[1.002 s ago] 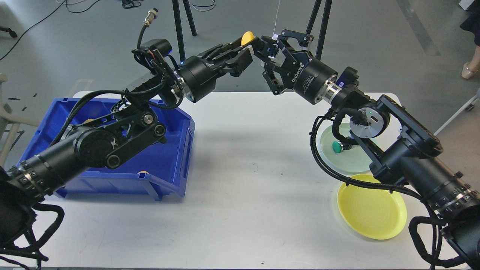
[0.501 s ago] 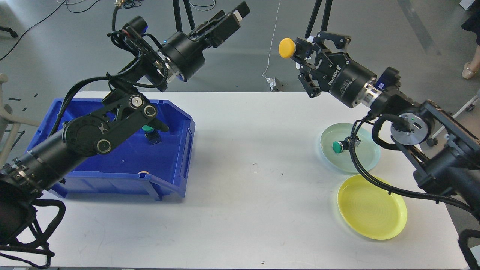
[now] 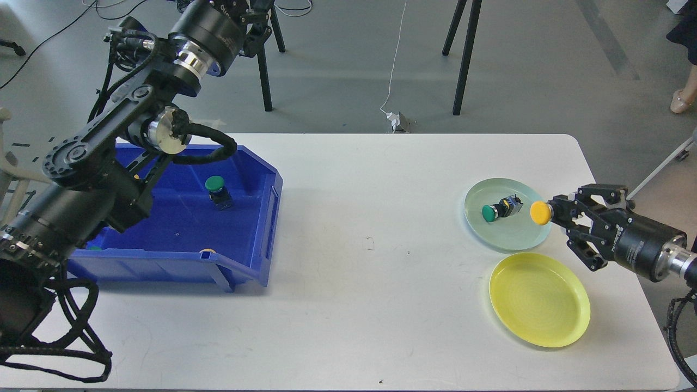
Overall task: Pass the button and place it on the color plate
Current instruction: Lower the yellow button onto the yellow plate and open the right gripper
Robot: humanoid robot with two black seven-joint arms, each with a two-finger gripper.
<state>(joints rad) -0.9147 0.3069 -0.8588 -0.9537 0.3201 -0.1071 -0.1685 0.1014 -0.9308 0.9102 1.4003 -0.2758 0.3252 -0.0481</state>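
Observation:
My right gripper is shut on a yellow button and holds it low over the right rim of the pale green plate. A green button lies on its side in that plate. The empty yellow plate sits just in front of it. My left arm is raised over the blue bin; its gripper runs out of view past the top edge. A green button stands in the bin.
A small yellow piece shows at the bin's front wall and a green piece at its left. Black stand legs stand on the floor behind the table. The table's right edge is close to both plates.
My right gripper has carried the yellow button down and to the right, from high behind the table to the green plate's rim. My left arm has swung up and left, its gripper leaving view.

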